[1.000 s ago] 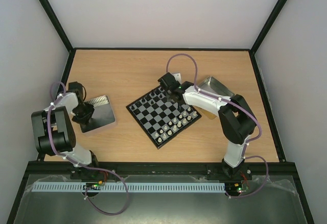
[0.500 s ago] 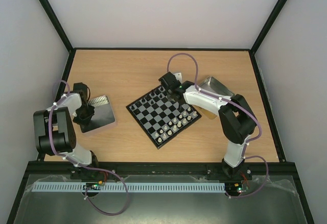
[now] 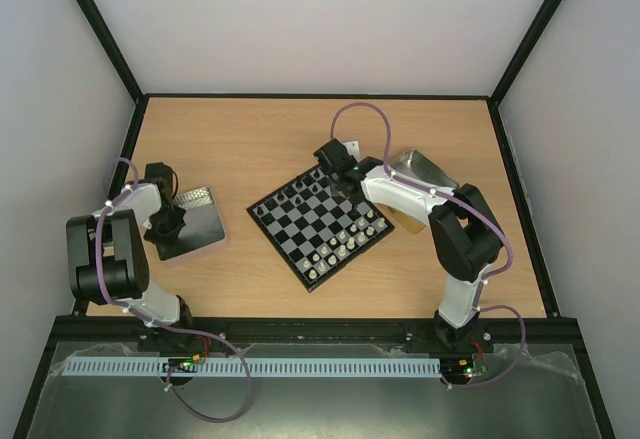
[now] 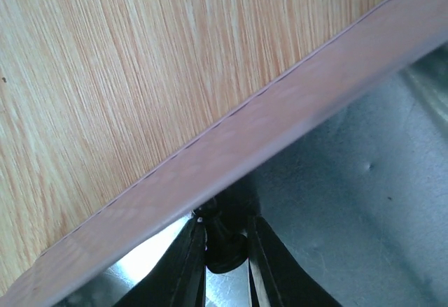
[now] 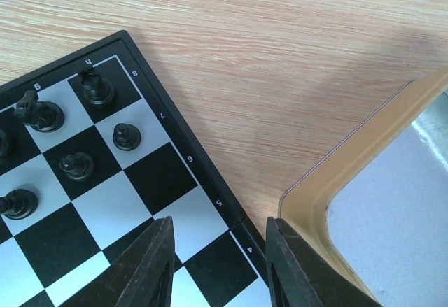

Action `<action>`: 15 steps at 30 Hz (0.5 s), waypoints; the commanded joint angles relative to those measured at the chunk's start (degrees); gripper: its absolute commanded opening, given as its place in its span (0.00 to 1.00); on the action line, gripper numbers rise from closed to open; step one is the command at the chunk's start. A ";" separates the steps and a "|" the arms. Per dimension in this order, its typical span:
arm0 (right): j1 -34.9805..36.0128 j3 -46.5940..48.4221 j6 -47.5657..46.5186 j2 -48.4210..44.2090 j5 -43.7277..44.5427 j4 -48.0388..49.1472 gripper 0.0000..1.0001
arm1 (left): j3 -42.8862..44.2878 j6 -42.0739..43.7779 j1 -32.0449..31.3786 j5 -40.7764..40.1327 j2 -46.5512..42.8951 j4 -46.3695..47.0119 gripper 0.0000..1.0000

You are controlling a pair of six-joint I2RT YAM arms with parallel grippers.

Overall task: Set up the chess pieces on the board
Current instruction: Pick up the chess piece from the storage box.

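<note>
The board (image 3: 320,224) has black and grey-white checks with a thin black border. The black chess pieces (image 5: 98,90) look glossy, and the white chess pieces (image 3: 332,251) are kinda silvery. The surface (image 3: 230,139) is pale orangey wood grain. The left tin (image 3: 200,197) and right tin (image 3: 425,169) are shiny silver, and the cables (image 3: 356,107) are purple.

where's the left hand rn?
The left hand sits far left on the table in the top view, down inside the tin left of the chessboard, pinching a black chess piece by the tin's rim.
</note>
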 commanded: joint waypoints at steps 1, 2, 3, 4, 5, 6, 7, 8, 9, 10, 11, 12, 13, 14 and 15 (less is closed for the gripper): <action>-0.48 -0.34 -0.44 -0.75 1.87 -1.21 0.35 | 2.09 0.13 -1.82 -1.20 -0.22 -2.11 0.15; -0.44 -0.41 -0.31 -0.80 1.83 -1.19 0.35 | 2.76 0.14 -2.51 -1.28 -0.34 -2.45 0.15; -0.44 -0.43 -0.27 -0.89 1.83 -1.19 0.35 | 3.50 0.33 -3.26 -1.29 -0.43 -2.70 0.15; -0.52 -0.47 -0.19 -1.03 1.81 -1.16 0.35 | 4.14 0.66 -4.23 -1.44 -0.49 -2.84 0.15; -0.52 -0.59 -0.05 -1.08 1.82 -1.14 0.35 | 4.91 0.94 -4.93 -1.85 -0.52 -3.09 0.15; -0.52 -0.77 0.09 -1.20 1.68 -1.11 0.35 | 5.71 1.31 -5.68 -2.27 -0.45 -3.34 0.15; -0.55 -0.78 0.24 -1.30 1.53 -1.02 0.35 | 6.48 1.83 -6.40 -2.60 -0.32 -3.41 0.15; -0.61 -0.89 0.39 -1.38 1.27 -0.95 0.35 | 7.60 2.59 -7.11 -3.01 -0.20 -3.58 0.15; -0.75 -1.04 0.56 -1.47 0.77 -0.87 0.35 | 8.50 3.32 -7.90 -3.38 -0.16 -3.66 0.16; -0.83 -1.09 0.84 -1.63 0.05 -0.84 0.35 | 9.36 4.19 -8.84 -3.66 -0.12 -3.62 0.16; -1.12 -1.25 1.07 -1.80 -1.01 -0.54 0.35 | 10.23 4.98 -9.76 -3.90 -0.24 -3.67 0.16; -1.65 -1.55 1.22 -2.07 -2.97 0.05 0.35 | 10.87 5.98 -10.81 -3.89 -0.36 -3.60 0.16; -2.16 -1.79 1.28 -2.37 -5.46 0.38 0.35 | 11.39 7.61 -11.77 -3.27 -0.69 -2.70 0.16; -2.78 -1.75 1.57 -2.71 -8.38 0.63 0.35 | 11.77 8.59 -13.08 -2.77 -1.01 -2.54 0.16; -3.59 -1.82 2.02 -3.29 -11.69 1.04 0.35 | 12.09 9.32 -14.39 -2.55 -1.42 -2.27 0.16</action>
